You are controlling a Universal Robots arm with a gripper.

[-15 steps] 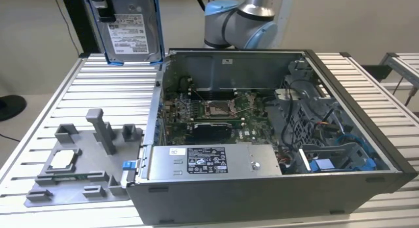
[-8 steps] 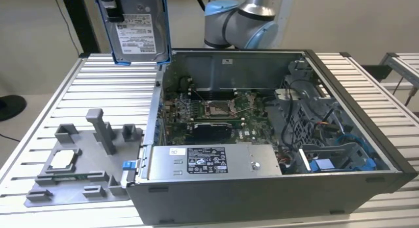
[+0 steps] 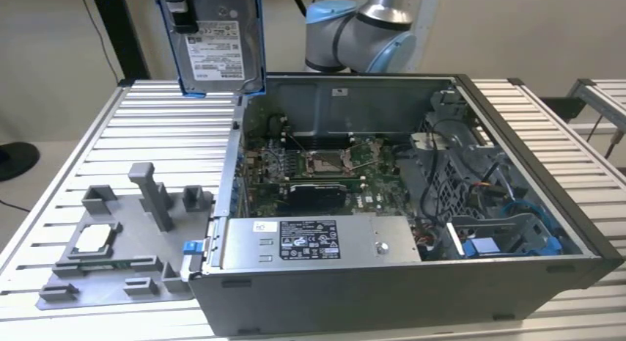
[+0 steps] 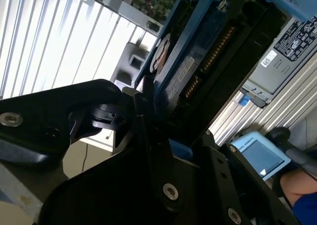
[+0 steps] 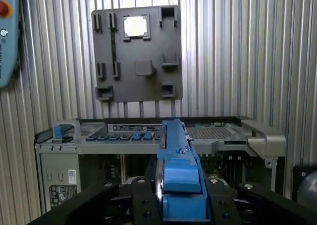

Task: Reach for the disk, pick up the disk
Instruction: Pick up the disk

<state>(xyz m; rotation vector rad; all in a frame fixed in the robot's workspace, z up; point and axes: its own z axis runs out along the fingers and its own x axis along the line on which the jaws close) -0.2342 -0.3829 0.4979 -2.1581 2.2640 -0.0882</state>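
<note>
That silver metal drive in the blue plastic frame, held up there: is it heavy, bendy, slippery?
Probably stiff: the silver metal hard drive in its blue plastic bracket hangs upright without sagging. Likely heavy for its size, being a metal block. Slipping seems unlikely, though a finger of the black pincer presses on bare metal.

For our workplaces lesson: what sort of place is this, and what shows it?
Likely a robotics lab for computer assembly: an open computer case on a slatted table, a parts fixture, the gripper holding the disk.
</note>
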